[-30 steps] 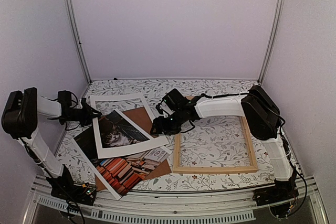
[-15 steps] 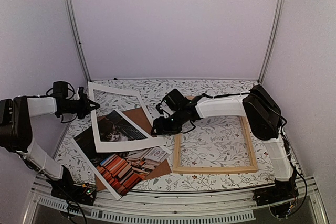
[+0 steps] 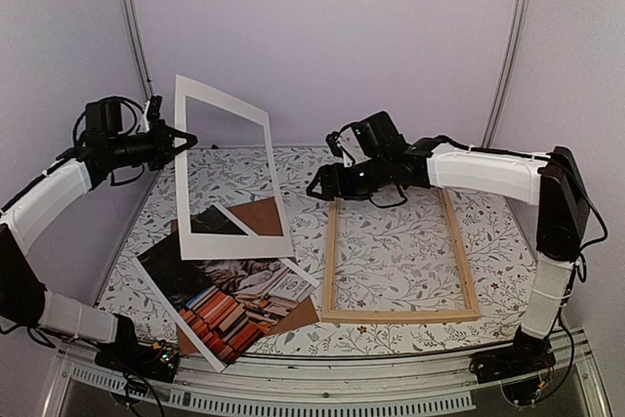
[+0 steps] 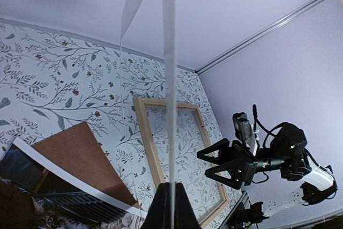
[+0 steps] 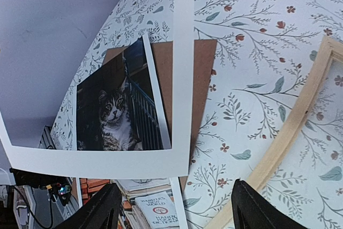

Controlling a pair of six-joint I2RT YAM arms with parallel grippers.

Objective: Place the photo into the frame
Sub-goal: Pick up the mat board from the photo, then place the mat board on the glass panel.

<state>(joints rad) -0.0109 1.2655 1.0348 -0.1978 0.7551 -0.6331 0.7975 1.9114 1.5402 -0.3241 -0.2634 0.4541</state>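
Left jaws pinch the tilted white mat [image 3: 234, 247] and right jaws hang open, so its lower edge could snag the photo [image 3: 234, 305] and drag it askew.

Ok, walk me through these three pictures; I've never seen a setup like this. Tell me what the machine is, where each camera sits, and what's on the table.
These are two robot arms bolted at the table's near edge. One picture looks down from above and behind them; the other two come from a camera on each wrist. On the flowered table lie an empty wooden frame, a brown backing board and, on it, the cat photo. The left gripper is shut on one edge of a white mat, holding it tilted up, its lower edge down over the photo. The right gripper is open, holds nothing, and hovers near the frame's far left corner.
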